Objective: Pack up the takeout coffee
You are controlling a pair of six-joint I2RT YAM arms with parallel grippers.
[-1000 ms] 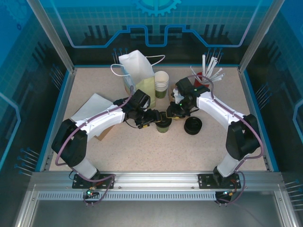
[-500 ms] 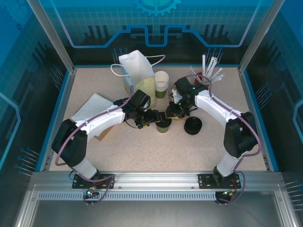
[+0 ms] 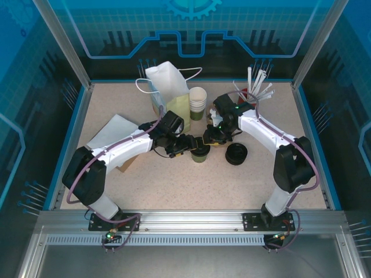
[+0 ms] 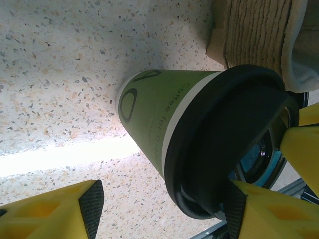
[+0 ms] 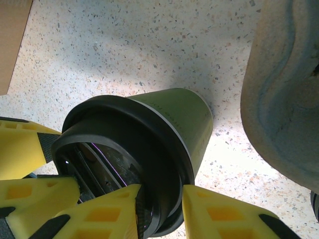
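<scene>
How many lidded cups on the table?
1: the takeout coffee at table centre, in front of the lidless cup stack. Others may be hidden behind the paper bag.

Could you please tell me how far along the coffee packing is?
Done: the takeout coffee stands on the table with its black lid on. In hand: the right gripper has its jaws closed on the lid's rim, and the left gripper has its jaws open either side of the coffee. Left: lifting it and, presumably, setting it in the white paper bag standing farther back.
</scene>
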